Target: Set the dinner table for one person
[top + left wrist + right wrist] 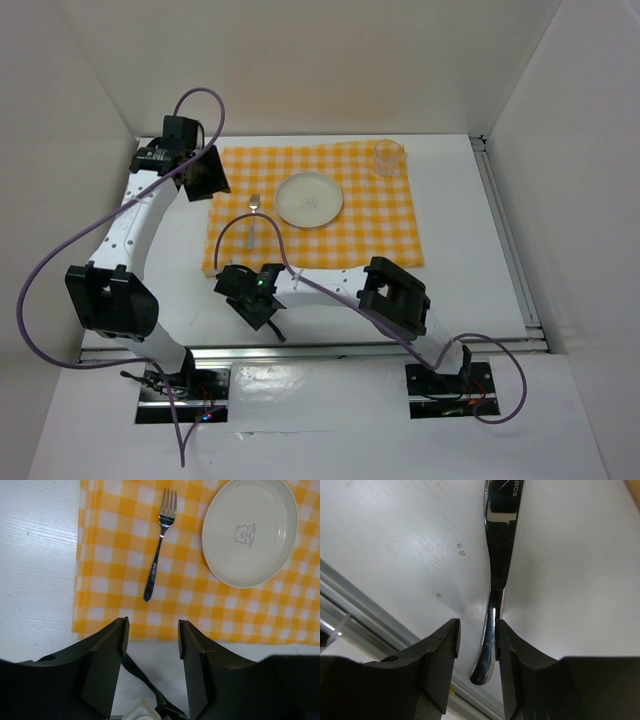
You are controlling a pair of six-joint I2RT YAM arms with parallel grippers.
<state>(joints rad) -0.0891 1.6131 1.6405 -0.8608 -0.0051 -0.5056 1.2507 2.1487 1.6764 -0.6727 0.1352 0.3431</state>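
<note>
A yellow-and-white checked cloth (380, 225) lies on the white dinner table (465, 230). On the cloth are a cream plate (309, 199), a fork (253, 215) to its left and a clear glass (388, 158) at the far right corner. My left gripper (208, 175) is open and empty, held high by the cloth's far left corner. Its view shows the fork (159, 545) and plate (250, 530) beyond the gripper (152, 625). My right gripper (270, 320) is low at the table's near edge. It (478, 625) is open around a shiny metal utensil handle (495, 580), which touches the right finger.
A metal rail (320, 345) runs along the table's near edge, just in front of the right gripper; it also shows in the right wrist view (365, 605). White walls (560, 150) enclose the table on three sides. Purple cables (60, 250) loop off both arms.
</note>
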